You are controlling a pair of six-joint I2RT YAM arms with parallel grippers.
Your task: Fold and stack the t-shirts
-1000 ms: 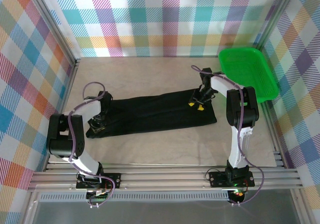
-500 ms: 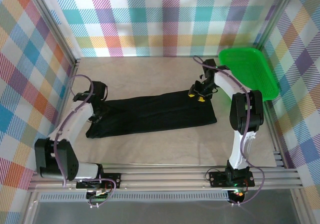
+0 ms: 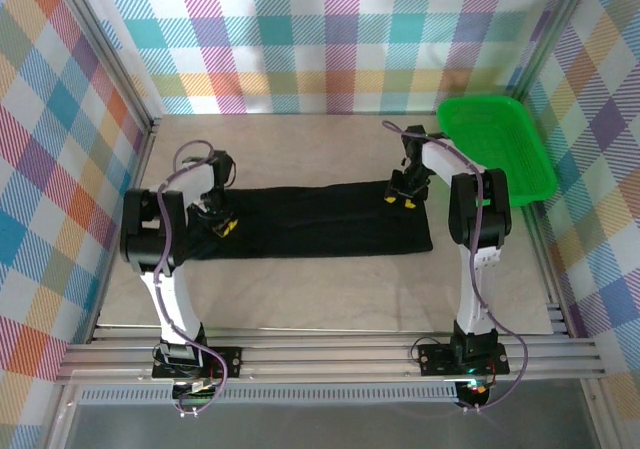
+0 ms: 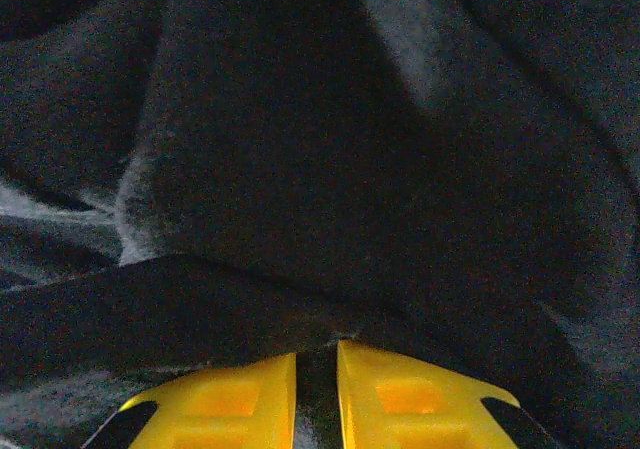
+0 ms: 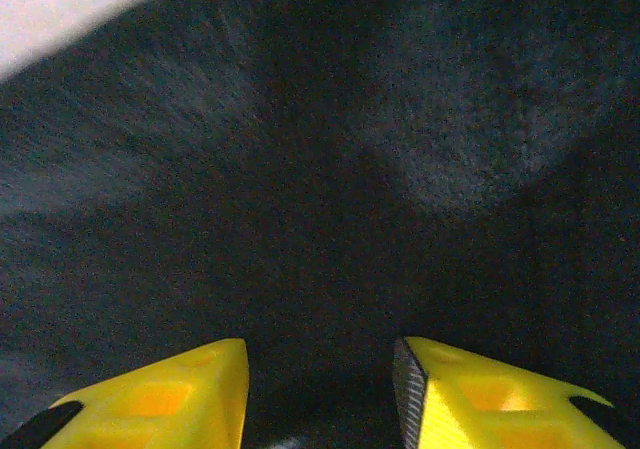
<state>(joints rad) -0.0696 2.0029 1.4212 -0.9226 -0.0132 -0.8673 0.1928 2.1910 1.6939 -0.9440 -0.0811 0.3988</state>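
Top external: the t-shirt is lying as a long band, its axis running 9 to 3 o'clock. The left gripper is working its 9 o'clock end, jaws pinching a cloth fold. The right gripper is standing at the 2 o'clock edge, jaws spread over fabric. I am judging each arm nearest its own end.

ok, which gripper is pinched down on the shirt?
The left gripper: its yellow fingers sit nearly together with a fold of the t-shirt between them. The right gripper has its fingers wide apart.

t-shirt end hidden, covered by left gripper
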